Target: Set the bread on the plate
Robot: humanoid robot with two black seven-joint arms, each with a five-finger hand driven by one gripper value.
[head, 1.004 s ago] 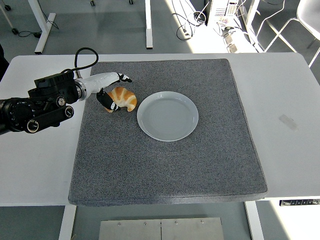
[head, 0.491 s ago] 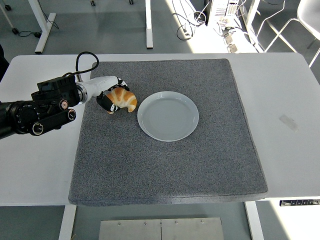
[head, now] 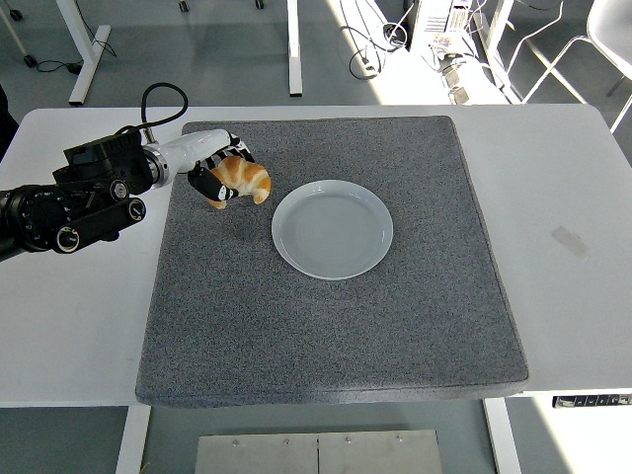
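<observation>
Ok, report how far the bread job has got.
Grasp looks done: the left hand is closed on the bread, which appears lifted off the grey mat. Carrying is in hand. Left: move it right and set it on the plate, which holds nothing yet.

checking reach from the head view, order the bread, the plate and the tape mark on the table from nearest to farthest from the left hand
1. bread: held in the fingers of the left hand, over the mat's upper left.
2. plate: mid-mat, right of the hand.
3. tape mark: bare table, far right.
</observation>
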